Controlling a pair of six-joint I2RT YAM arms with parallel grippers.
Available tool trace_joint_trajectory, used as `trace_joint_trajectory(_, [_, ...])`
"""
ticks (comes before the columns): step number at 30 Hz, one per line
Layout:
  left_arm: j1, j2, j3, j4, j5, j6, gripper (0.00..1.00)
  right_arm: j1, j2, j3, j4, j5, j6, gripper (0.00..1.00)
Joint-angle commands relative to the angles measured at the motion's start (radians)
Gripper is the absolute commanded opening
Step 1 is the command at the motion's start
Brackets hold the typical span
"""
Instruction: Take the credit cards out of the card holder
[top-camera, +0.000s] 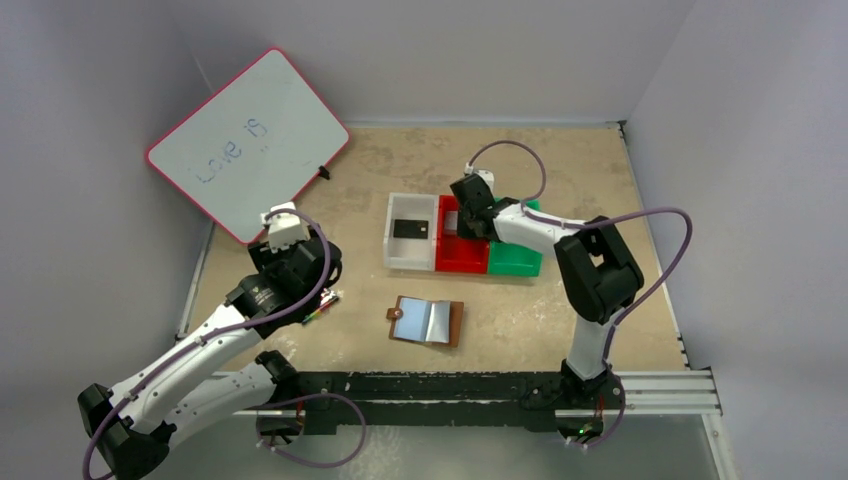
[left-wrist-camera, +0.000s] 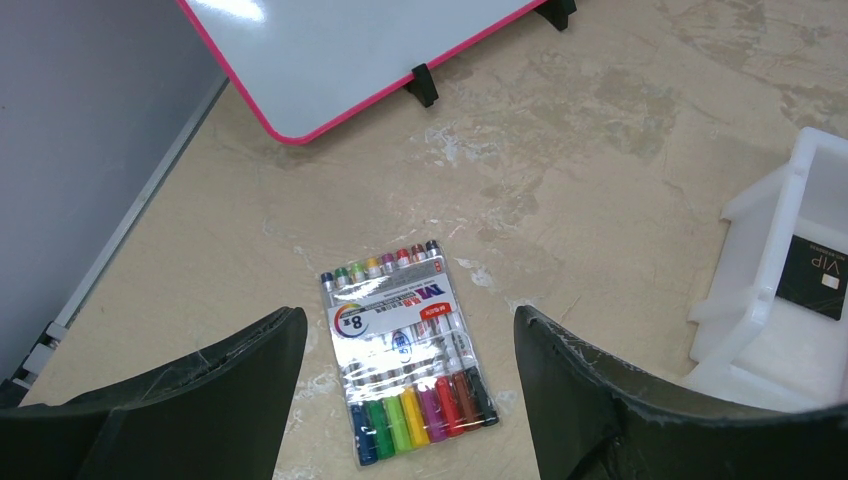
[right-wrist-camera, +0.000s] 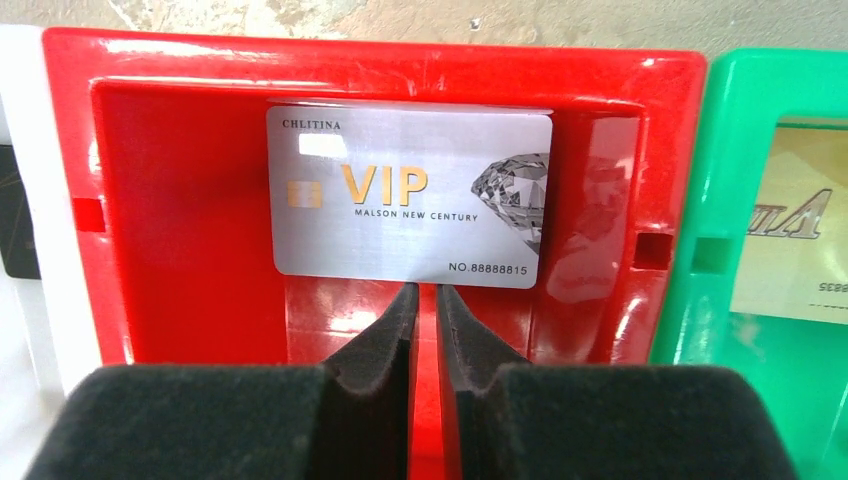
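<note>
The card holder lies open on the bench, at 6 o'clock of the red bin holding the silver credit card. Right gripper nearly together, empty; left gripper apart.

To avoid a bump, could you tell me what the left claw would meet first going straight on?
Probably the marker pack on the table, centred ahead of the left claw; depth is unclear.

Two white-and-black arms, purple cables.
The left arm and right arm have white link shells and black joint housings; a thin purple cable loops along each. The left claw has glossy, scuffed black fingers; the right claw has matte black foam ones.
</note>
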Motion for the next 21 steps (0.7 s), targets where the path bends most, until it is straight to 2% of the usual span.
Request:
trace_joint_trajectory(1, [0.006, 0.002, 0.045, 0.007, -0.019, -0.008, 0.75, -0.014, -0.014, 0.049, 0.005, 0.043, -0.021, 0.14])
trace_joint_trajectory(7, [0.006, 0.005, 0.045, 0.008, -0.016, -0.009, 0.75, -0.014, -0.045, 0.035, 0.015, -0.018, -0.033, 0.16])
trace_joint_trajectory(13, [0.006, 0.015, 0.045, 0.011, -0.007, -0.003, 0.75, -0.013, -0.126, -0.006, 0.046, -0.085, -0.042, 0.29])
trace_joint_trajectory(21, [0.006, 0.047, 0.044, 0.019, 0.028, 0.005, 0.75, -0.011, -0.26, -0.081, 0.074, -0.193, -0.045, 0.34])
